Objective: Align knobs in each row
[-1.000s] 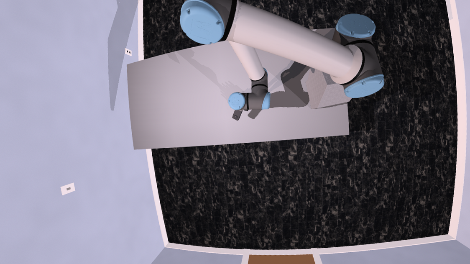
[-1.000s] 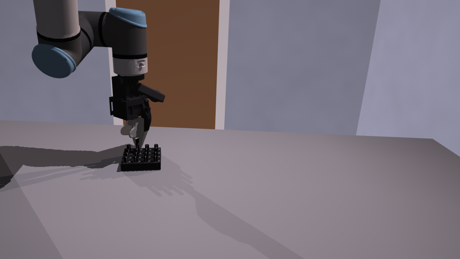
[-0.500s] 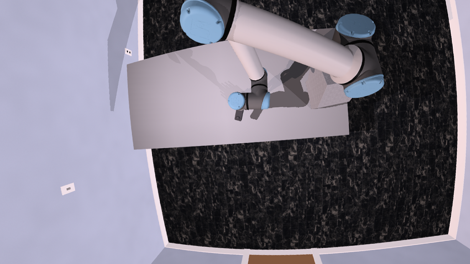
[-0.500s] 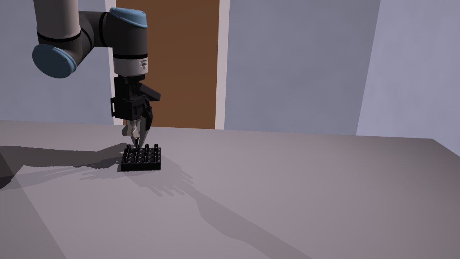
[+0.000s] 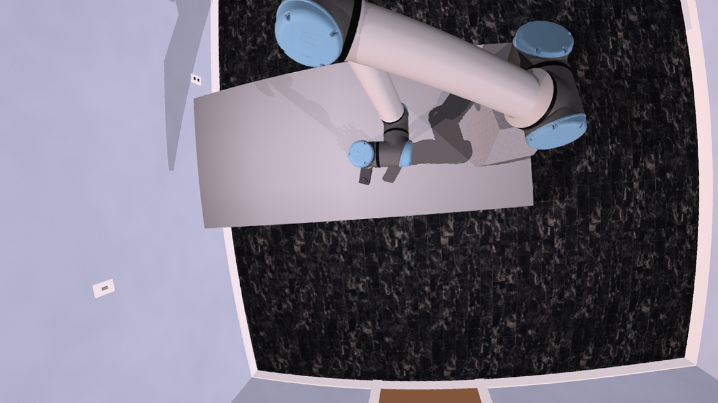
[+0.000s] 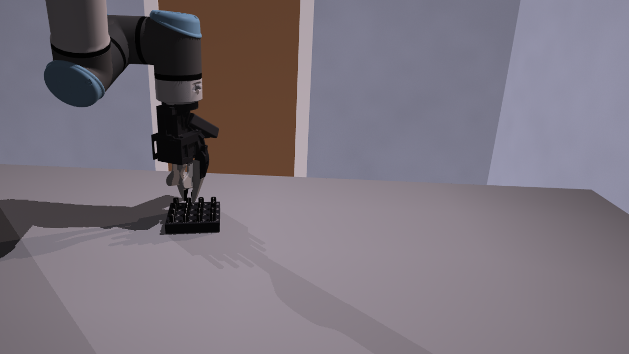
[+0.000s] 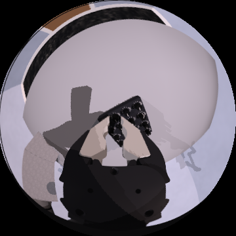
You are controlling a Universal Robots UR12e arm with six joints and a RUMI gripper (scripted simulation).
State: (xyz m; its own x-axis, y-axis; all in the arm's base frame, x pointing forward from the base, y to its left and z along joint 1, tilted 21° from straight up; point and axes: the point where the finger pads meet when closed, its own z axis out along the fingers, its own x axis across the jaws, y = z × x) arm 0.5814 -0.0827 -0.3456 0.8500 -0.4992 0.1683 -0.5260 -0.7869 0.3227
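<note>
The black knob box [image 6: 192,227] [image 7: 122,107] stands on the grey table, with rows of upright black knobs [image 6: 213,200] [image 7: 137,105]. My gripper [image 6: 190,198] [image 7: 115,117] points down at the box's far side in the exterior view. Its pale fingers are slightly apart, on either side of one knob, and do not look clamped on it. In the wrist view the fingers cover part of the box. The pointing directions and marks are too small and dark to read. In the top view the arm hides the box and the fingertips.
Neighbouring knobs stand close around the fingertips. The table [image 5: 267,167] [image 6: 395,246] [image 7: 170,72] carries the arm's shadows. A pale angular block [image 5: 503,146] lies at the table's right in the top view, below the arm. A brown door [image 6: 250,88] is in the wall behind.
</note>
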